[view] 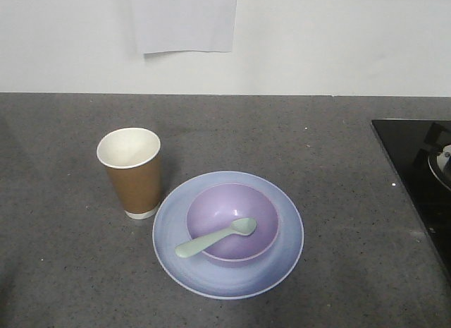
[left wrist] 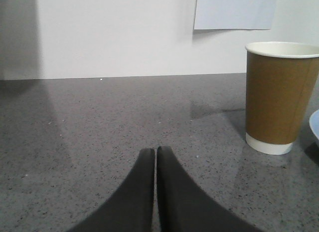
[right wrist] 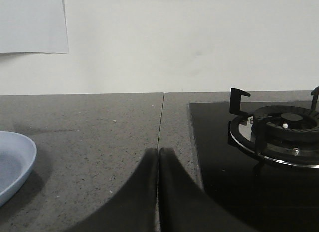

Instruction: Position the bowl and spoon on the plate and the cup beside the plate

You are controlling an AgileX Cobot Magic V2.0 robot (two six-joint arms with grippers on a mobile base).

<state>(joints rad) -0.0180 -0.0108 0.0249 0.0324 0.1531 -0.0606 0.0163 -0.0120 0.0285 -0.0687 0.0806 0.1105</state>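
Observation:
The pale blue plate (view: 278, 257) lies on the grey counter with the lavender bowl (view: 218, 208) upright in its middle. The mint-green spoon (view: 215, 238) rests with its scoop inside the bowl and its handle over the bowl's front-left rim. The brown paper cup (view: 134, 176) stands upright just left of the plate, and the left wrist view shows the cup (left wrist: 279, 97) at the right. My left gripper (left wrist: 156, 150) is shut and empty, low over the counter left of the cup. My right gripper (right wrist: 158, 151) is shut and empty, right of the plate's edge (right wrist: 15, 162). Neither gripper shows in the front view.
A black glass hob (view: 423, 173) with a gas burner (right wrist: 279, 129) occupies the counter's right side, close to my right gripper. A white wall with a taped sheet of paper (view: 184, 21) bounds the back of the counter. A seam (right wrist: 160, 117) runs through the counter.

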